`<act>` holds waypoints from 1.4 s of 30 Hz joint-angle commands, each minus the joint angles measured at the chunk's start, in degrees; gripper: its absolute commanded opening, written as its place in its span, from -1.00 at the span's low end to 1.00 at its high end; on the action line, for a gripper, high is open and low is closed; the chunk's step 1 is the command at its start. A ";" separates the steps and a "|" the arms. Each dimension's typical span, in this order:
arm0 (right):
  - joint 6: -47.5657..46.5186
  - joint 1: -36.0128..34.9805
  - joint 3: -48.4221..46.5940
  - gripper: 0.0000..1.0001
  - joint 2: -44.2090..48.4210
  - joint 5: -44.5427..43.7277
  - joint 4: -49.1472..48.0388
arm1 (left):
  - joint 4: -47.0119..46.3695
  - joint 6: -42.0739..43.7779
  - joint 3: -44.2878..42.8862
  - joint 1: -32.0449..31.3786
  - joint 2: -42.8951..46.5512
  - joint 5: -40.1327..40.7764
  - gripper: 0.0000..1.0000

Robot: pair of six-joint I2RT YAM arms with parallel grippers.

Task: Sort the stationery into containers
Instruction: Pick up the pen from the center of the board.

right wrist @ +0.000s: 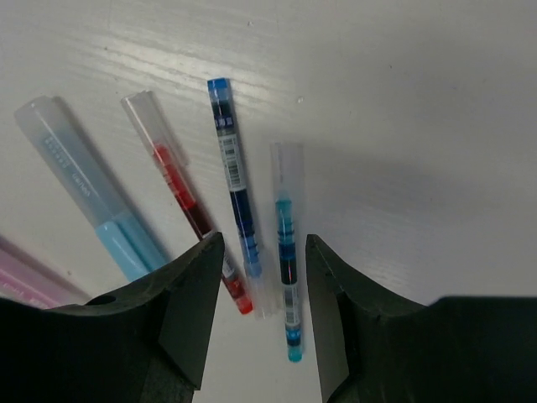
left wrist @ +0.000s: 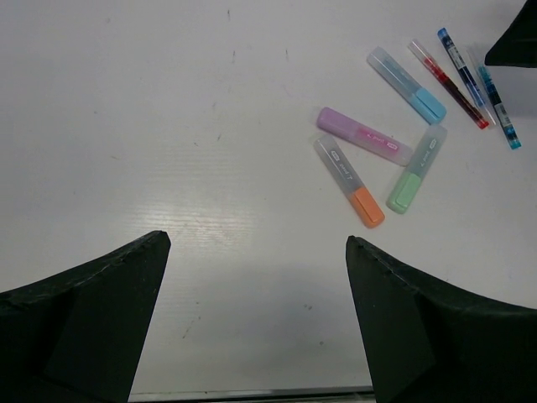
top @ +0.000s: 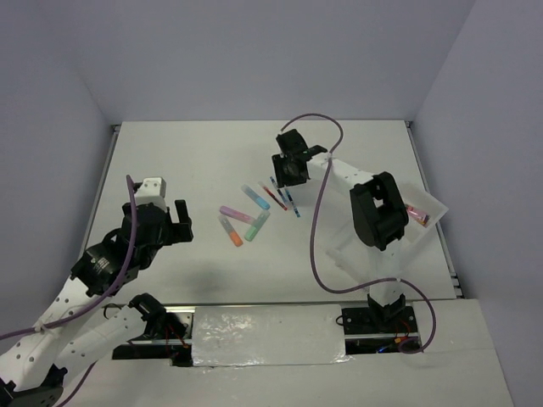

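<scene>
The stationery lies mid-table: purple [top: 231, 212], orange [top: 230, 231], green [top: 257, 225] and blue [top: 254, 197] highlighters, a red pen [top: 273, 197] and two blue pens [top: 288, 200]. My right gripper [top: 293, 165] is open just over the pens. In the right wrist view its jaws [right wrist: 262, 252] straddle a dark blue pen [right wrist: 235, 180] and a teal-blue pen [right wrist: 285, 243]; the red pen [right wrist: 180, 189] runs under the left fingertip. My left gripper [top: 174, 222] is open and empty, left of the highlighters [left wrist: 362, 136]. The tray [top: 437, 203] sits right, holding a pink-orange tube [top: 417, 215].
The right arm's elbow [top: 377, 210] hides part of the tray. White walls close the table at the back and on both sides. The right gripper's black tip shows in the left wrist view [left wrist: 516, 38] beside the pens.
</scene>
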State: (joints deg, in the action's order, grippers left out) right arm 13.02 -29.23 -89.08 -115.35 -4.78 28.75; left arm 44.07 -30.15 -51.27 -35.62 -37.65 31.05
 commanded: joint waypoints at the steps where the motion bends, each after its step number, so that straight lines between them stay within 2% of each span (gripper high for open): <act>1: -0.89 -0.73 -5.75 0.03 -2.94 0.21 1.83 | -1.80 0.71 -1.12 0.55 -0.76 -0.55 0.99; 11: -1.33 -1.26 -4.88 -0.05 -5.50 -5.50 0.60 | -3.12 2.29 -0.77 2.13 -1.29 -3.62 0.99; 20: -1.76 -0.83 -4.79 -0.18 -8.31 -7.01 2.27 | -3.38 2.55 -0.59 2.39 -0.94 -4.24 0.99; 23: -2.47 -0.91 -6.10 -0.31 -10.33 -5.07 4.29 | -3.38 2.64 -0.68 2.48 -0.76 -4.33 0.99; 26: -2.91 -0.91 -6.28 -0.67 -11.30 -3.75 5.08 | -3.38 2.64 -0.59 2.48 -0.67 -4.33 0.99; 27: -2.56 -0.91 -6.28 -1.00 -10.95 -4.45 5.35 | -3.38 2.55 -0.59 2.48 -0.67 -4.33 0.99; 28: -1.95 -0.83 -5.15 -1.00 -10.25 -5.84 5.26 | -3.47 2.64 -0.59 2.39 -0.67 -4.33 0.99; 30: -1.24 0.31 -3.39 -1.00 -7.71 -5.77 3.69 | -3.56 2.64 -0.59 2.39 -0.58 -4.50 0.99; 36: -3.51 5.31 4.26 -1.00 11.96 -3.14 1.22 | -3.82 3.17 -0.50 2.48 -0.76 -5.56 0.99; 38: -7.28 7.34 5.66 -1.00 19.59 -3.92 2.36 | -3.99 3.26 -0.50 2.57 -0.24 -5.91 0.99; 42: -14.23 16.19 10.14 -0.94 27.96 -0.59 9.36 | -4.43 3.43 -0.15 2.66 2.40 -6.00 0.99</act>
State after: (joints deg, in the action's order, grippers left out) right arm 5.58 -18.59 -81.73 -95.24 -6.85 33.01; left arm 42.30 -28.36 -51.27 -33.41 -37.69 25.61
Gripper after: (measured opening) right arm 0.048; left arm 0.993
